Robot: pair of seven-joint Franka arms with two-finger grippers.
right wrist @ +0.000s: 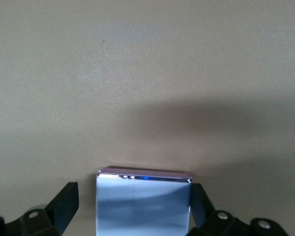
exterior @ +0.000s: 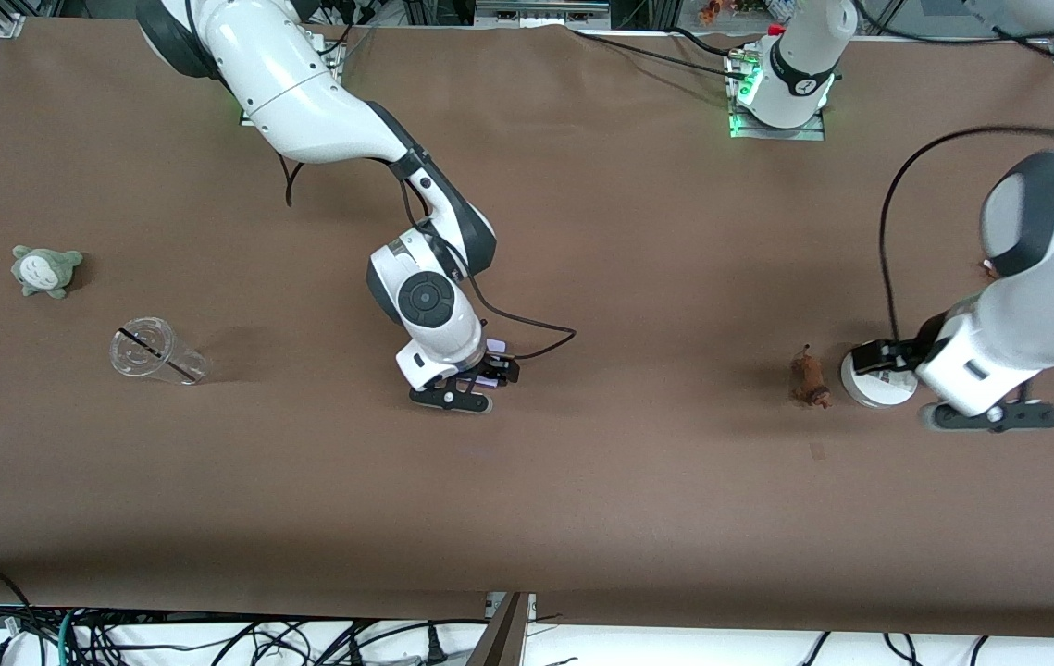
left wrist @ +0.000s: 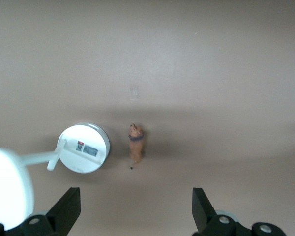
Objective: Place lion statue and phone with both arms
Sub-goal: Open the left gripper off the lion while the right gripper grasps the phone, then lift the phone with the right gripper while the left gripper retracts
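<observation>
The lion statue [exterior: 809,377] is a tiny orange-brown figurine lying on the brown table toward the left arm's end, beside a white round-based stand [exterior: 876,390]. It also shows in the left wrist view [left wrist: 135,146], ahead of the fingers. My left gripper [exterior: 887,356] is up in the air over the stand, open wide and empty [left wrist: 135,211]. The phone [exterior: 491,368] is a pale lavender slab on the table at mid-table. My right gripper [exterior: 488,372] is low and open around the phone [right wrist: 143,206]. One finger [right wrist: 199,204] touches its edge, the other [right wrist: 66,201] stands clear.
A clear plastic cup [exterior: 156,351] lies on its side toward the right arm's end, with a grey-green plush [exterior: 45,270] farther from the front camera. The stand's base [left wrist: 83,147] and blurred disc [left wrist: 7,189] sit beside the lion. A black cable [exterior: 527,338] trails by the right gripper.
</observation>
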